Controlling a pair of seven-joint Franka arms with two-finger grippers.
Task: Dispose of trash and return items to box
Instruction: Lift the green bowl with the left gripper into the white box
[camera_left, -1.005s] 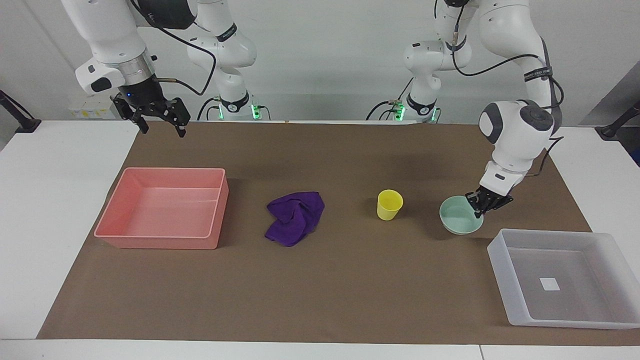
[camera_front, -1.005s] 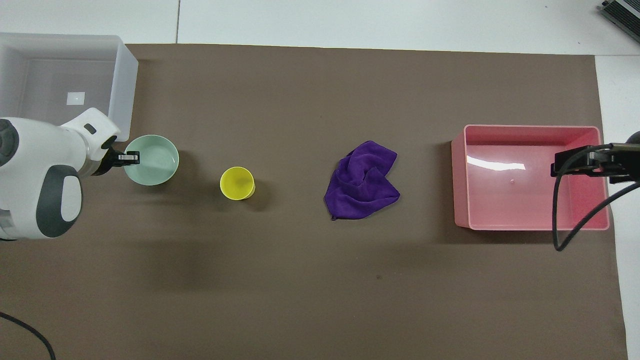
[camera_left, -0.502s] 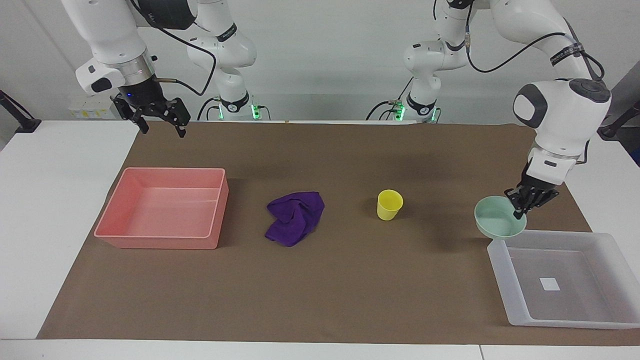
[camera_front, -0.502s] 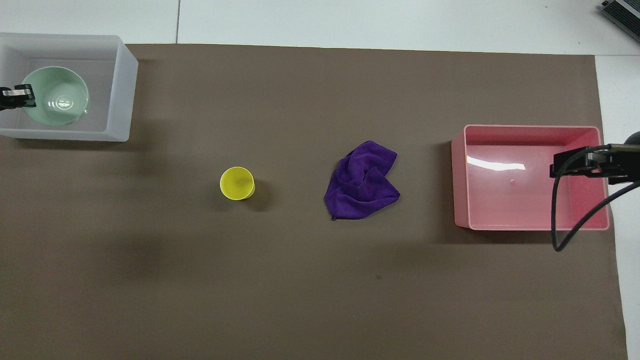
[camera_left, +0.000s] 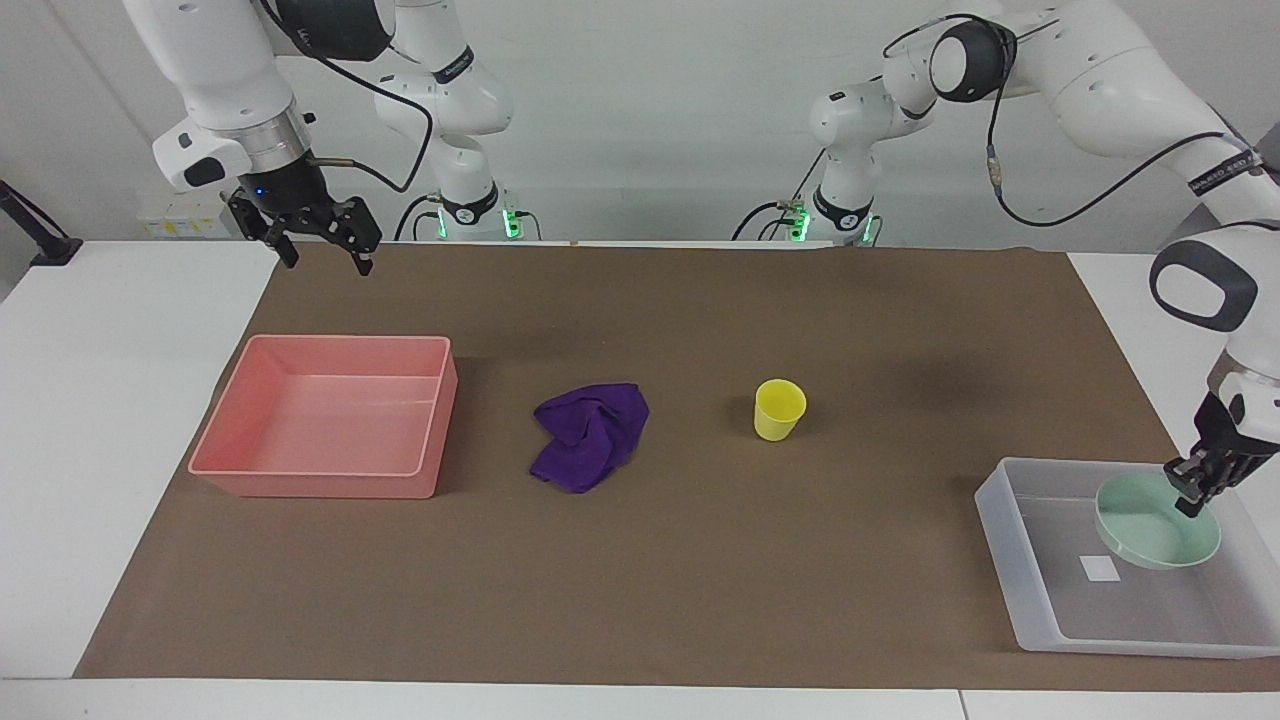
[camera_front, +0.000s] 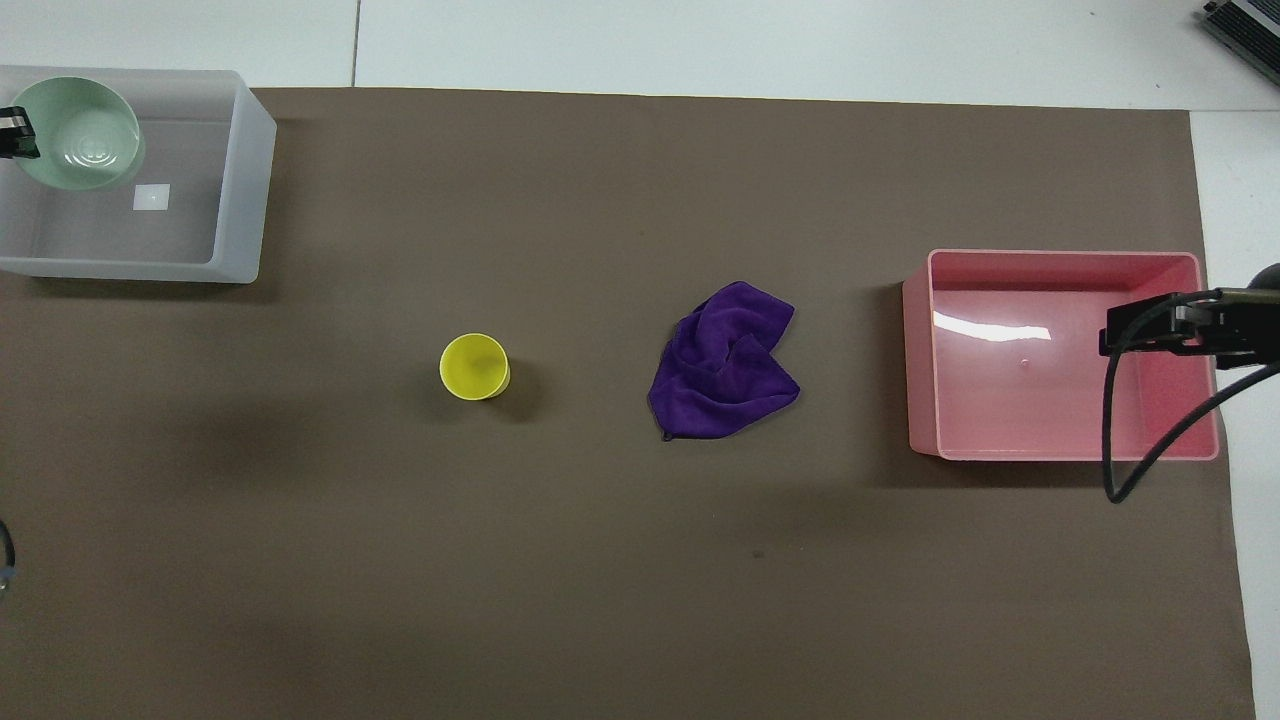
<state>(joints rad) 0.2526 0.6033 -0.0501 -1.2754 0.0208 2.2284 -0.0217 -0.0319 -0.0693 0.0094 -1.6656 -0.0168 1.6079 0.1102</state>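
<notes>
A: Status of the shallow round mint-green bowl (camera_left: 1157, 522)?

B: Carried off the brown mat since a second ago — now in the air over the translucent whitish plastic tray (camera_left: 1040, 598), at the left arm's end. The left gripper (camera_left: 1196, 487) is pinched on the bowl's rim, bowl tilted, not yet set down.

A: The rest?

B: Unchanged. Small yellow plastic cup (camera_left: 779, 409) upright mid-mat; deep-purple cloth rag (camera_left: 590, 434) crumpled between it and the pink rectangular bin (camera_left: 330, 486). The right gripper (camera_left: 315, 240) waits high above the bin, fingers spread (holding nothing).

A: Meaning?

B: First item nearly returned — my read: lower, release, then cup and rag.
</notes>
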